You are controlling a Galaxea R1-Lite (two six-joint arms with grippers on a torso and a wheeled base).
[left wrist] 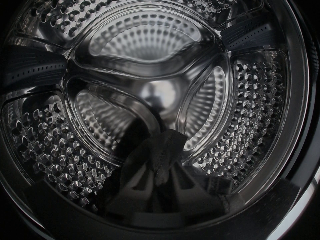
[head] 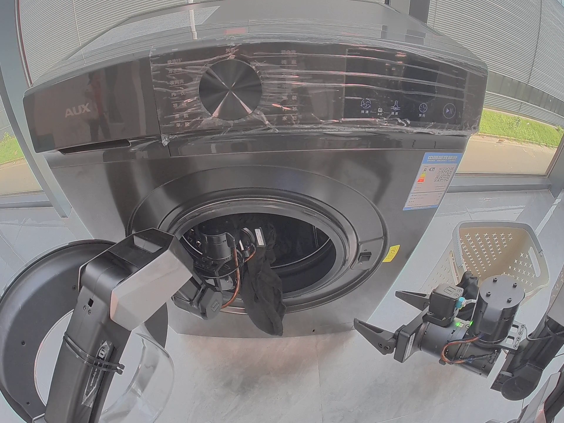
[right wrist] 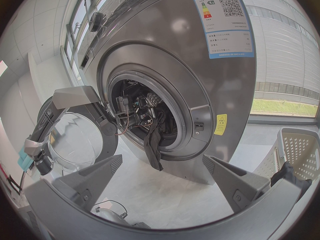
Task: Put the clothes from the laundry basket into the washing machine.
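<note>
The grey washing machine [head: 252, 165] stands with its round door [head: 35, 301] swung open to the left. My left gripper [left wrist: 162, 175] is inside the drum opening [head: 305, 248], shut on a dark garment [left wrist: 160, 147]. The rest of that garment [head: 261, 295] hangs out over the lower rim and down the machine's front. Right of the machine, the white laundry basket [head: 499, 248] stands on the floor with another dark garment [head: 468, 283] at its near edge. My right gripper [head: 390, 318] hovers open and empty in front of the basket, pointing towards the machine.
The steel drum [left wrist: 146, 44] has nothing else in it beyond the held cloth. The open door's glass bowl [right wrist: 73, 140] juts out on the left side. Pale tiled floor [head: 305, 377] lies free in front of the machine, with windows behind.
</note>
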